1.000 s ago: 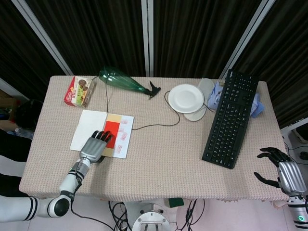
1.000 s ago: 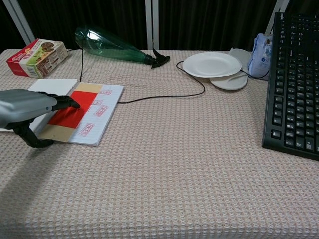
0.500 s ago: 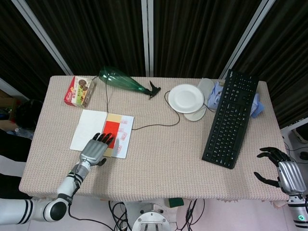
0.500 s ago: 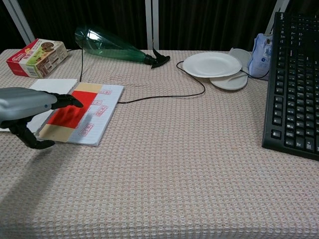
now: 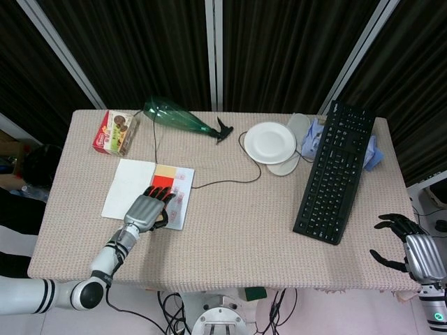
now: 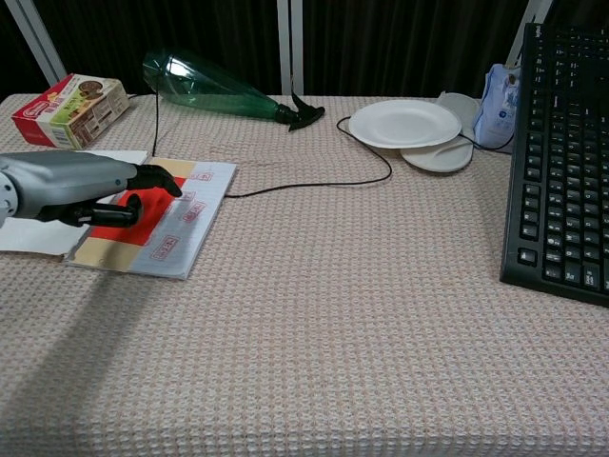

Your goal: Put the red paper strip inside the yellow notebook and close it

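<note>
Red paper strip lies flat on the open page of the yellow notebook, which is spread on the beige woven tablecloth. Our left hand lies over the strip and the near part of the notebook's right-hand page, its dark fingers stretched forward and slightly apart, gripping nothing; from the chest view we cannot tell whether the fingertips touch the paper or hang just above it. Our right hand sits well apart from the notebook, past the tablecloth's edge, its fingers curled loosely and apart with nothing in them.

Behind the notebook we see a red and green cardboard snack box and a green plastic bottle lying on its side. A thin black cable runs from the notebook's right edge toward a round white paper plate. Farther from the notebook lies a black computer keyboard, set at a slant.
</note>
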Available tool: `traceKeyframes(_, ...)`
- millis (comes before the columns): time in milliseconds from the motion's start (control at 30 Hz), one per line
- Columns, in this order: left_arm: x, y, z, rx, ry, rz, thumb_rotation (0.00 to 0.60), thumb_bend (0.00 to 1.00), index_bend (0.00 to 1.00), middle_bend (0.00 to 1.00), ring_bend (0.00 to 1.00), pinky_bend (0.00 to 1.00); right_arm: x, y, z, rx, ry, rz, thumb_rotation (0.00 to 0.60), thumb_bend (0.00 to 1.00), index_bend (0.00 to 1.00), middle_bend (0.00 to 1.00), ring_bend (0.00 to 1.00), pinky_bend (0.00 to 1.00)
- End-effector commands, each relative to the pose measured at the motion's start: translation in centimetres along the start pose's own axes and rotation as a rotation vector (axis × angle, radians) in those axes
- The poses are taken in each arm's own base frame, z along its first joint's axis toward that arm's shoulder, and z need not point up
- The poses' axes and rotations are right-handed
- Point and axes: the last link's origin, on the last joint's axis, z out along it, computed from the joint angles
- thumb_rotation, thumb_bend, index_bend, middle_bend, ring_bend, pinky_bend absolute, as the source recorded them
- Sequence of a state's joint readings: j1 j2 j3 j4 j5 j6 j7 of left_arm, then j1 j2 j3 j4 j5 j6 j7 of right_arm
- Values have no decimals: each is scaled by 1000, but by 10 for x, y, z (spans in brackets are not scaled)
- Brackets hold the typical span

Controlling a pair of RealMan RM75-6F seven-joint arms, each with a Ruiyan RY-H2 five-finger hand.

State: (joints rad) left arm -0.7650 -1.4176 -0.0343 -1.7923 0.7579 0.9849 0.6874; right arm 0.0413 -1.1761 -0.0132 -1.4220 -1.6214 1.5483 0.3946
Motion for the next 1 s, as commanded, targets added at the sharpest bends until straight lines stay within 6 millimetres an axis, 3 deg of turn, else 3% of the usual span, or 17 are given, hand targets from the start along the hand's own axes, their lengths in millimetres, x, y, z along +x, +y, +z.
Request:
traceKeyframes(33, 0, 4, 7, 1, 6, 4, 49, 789, 141, 0, 0, 50, 0, 0, 0, -2, 0, 0, 600, 124, 413, 243, 192, 265)
traceKeyframes(167, -1, 8, 16, 9, 25, 15, 5, 787, 160, 0, 0, 50, -1, 0, 1, -1, -2, 0, 600, 124, 413, 243, 192, 265)
traceKeyframes(1000, -7, 11, 28, 64, 1, 79, 2, 775, 179, 0, 0, 49, -2, 5, 0, -13, -6, 9, 600, 124, 413, 242, 191, 265)
